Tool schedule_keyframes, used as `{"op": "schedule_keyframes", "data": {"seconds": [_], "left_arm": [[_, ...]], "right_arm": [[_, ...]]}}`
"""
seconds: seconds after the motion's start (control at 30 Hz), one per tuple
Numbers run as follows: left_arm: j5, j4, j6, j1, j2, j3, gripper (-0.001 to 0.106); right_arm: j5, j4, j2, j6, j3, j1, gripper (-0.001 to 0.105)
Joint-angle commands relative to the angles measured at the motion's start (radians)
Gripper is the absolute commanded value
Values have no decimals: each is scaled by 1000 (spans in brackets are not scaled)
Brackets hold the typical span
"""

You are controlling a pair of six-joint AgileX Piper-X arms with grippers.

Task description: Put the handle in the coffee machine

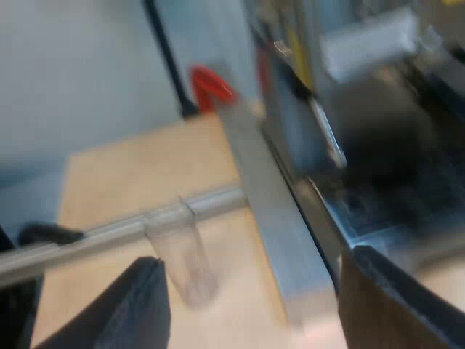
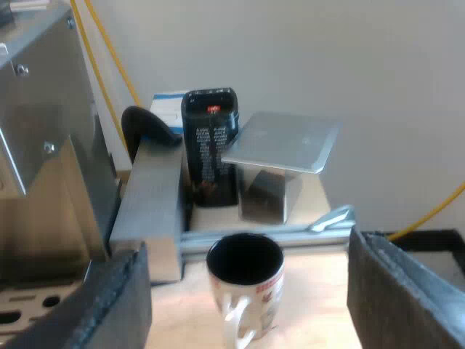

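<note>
My left gripper [image 1: 254, 265] is open with nothing between its fingers, hovering over the wooden table [image 1: 145, 167] beside the espresso machine [image 1: 363, 145]. A clear measuring glass [image 1: 178, 251] stands on the table close to one finger [image 1: 138, 309]. Something red [image 1: 211, 87] shows by the machine's corner; it is too blurred to tell what it is. My right gripper [image 2: 247, 247] is also open and holds nothing. It hangs above a white mug [image 2: 243, 287] with red print and a dark inside. The machine's steel side [image 2: 43, 109] is close to one finger [image 2: 116, 305].
A metal rail [image 2: 261, 236] runs across the table just beyond the mug, and the same kind of rail [image 1: 109, 236] passes the measuring glass. Beyond the mug's rail stand a black canister [image 2: 211, 145] and a small metal platform [image 2: 283, 145]. A plain wall lies behind.
</note>
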Motion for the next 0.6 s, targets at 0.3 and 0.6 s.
{"op": "schedule_keyframes", "data": {"seconds": [0.3,0.6], "left_arm": [[-19,-161,-44,0,-133,110,54],[-19,-159,-44,0,-133,198,54]], "right_arm": [[-135,-33,-31,-13,142,-2,60],[-133,-5,-31,-6,226,-2,60]]}}
